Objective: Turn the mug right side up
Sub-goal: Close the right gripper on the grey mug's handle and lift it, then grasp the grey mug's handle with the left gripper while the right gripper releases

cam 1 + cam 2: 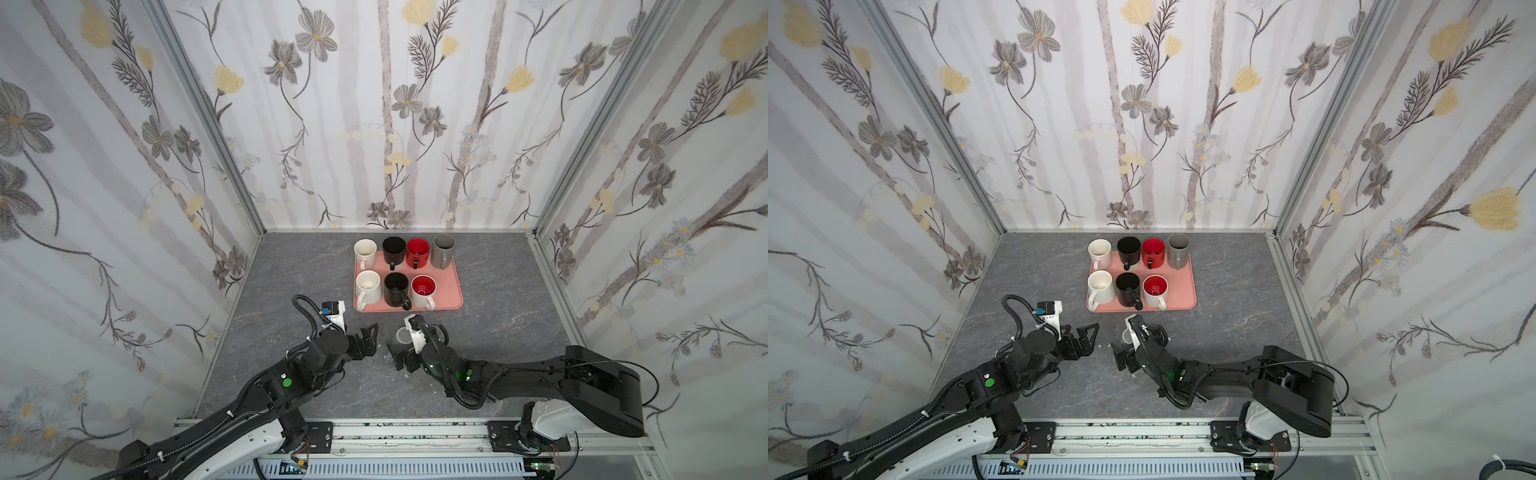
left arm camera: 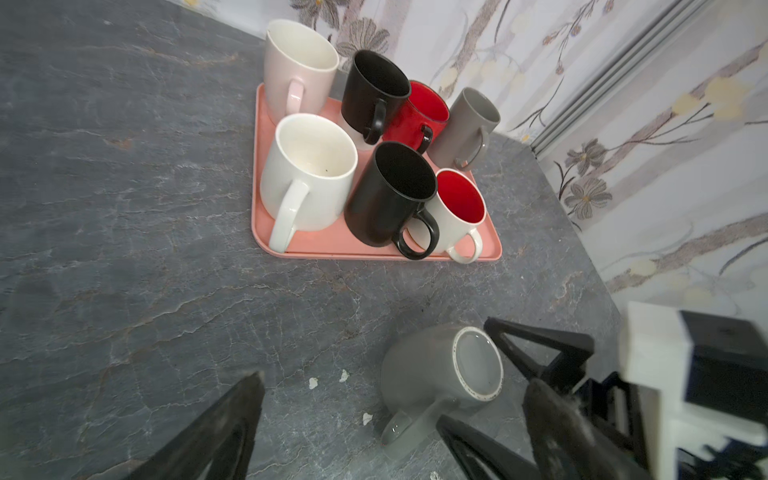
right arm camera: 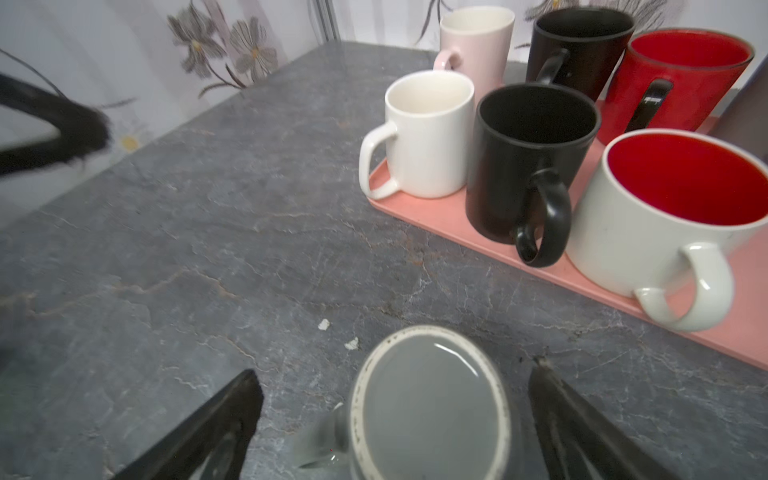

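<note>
Lower centre of both top views: grey mug (image 3: pixel 428 407) sits base-up on the table (image 1: pixel 291 270), handle pointing lower left in the right wrist view. Right gripper (image 3: pixel 395 376) straddles it with fingers spread wide; probably no contact, but the view is blurry. Left gripper (image 1: pixel 368 340) is just beside it, also spread and empty. Pink tray (image 1: pixel 452 286) of upright mugs is near, above. My call: clamp the body squarely, clear of the handle, and lift before rotating.

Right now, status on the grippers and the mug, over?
Left gripper open, empty. Right gripper open, jaws flanking grey mug, base-up on table. Pink tray of mugs apart.
</note>
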Tool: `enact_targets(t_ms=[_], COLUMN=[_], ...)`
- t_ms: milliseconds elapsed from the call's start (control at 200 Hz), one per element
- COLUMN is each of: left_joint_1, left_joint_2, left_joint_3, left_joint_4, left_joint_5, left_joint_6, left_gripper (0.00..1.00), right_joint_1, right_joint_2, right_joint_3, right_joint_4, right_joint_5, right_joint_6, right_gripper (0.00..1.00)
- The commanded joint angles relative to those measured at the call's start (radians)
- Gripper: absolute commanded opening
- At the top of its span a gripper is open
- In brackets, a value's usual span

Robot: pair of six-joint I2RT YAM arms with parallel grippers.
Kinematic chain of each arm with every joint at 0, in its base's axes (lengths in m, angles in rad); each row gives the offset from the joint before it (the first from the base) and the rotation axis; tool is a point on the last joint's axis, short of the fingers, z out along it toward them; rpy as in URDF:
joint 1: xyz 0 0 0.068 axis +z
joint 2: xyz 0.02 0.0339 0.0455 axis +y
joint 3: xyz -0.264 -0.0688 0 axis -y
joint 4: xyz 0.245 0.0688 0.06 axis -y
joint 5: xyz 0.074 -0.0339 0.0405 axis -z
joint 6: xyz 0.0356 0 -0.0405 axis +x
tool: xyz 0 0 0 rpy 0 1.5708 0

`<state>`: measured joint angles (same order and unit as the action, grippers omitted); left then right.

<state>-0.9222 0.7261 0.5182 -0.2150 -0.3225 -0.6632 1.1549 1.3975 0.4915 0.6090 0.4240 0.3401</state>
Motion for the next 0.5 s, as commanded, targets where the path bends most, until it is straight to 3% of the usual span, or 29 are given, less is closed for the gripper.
enact_targets(t_ms=[0,90,260,350,495], left_joint_1=[-0.005,-0.046,-0.196,-0.221,-0.231], left_joint_2=[0.080,0.169,0.293,0.346,0.437], left_joint_3=[0.006,0.005,0.006,-0.006,0.025], left_joint_4=[0.062,0.052,0.040,0.080,0.121], left_joint_5=[0.064,0.055,-0.040,-0.038,-0.056], left_joint_6=[0.042,0.037,0.050,0.067,0.110], left_gripper=[0.85,0.78,0.78,0.77,0.67], right_joint_1=[-0.031,-0.069,-0.128,-0.145,-0.154], right_joint_2=[-0.113,-0.222,-0.358,-0.390,-0.424], right_joint_3=[-0.033,-0.079,-0.146,-0.158,-0.160], right_joint_4=[-0.022,-0.053,-0.080,-0.090,-0.115], right_joint_5=[-0.019,-0.030,-0.037,-0.040,-0.027], right_joint_6=[-0.023,0.006,0.058,0.065,0.074], right_gripper=[1.00,1.00,1.00,1.00,1.00])
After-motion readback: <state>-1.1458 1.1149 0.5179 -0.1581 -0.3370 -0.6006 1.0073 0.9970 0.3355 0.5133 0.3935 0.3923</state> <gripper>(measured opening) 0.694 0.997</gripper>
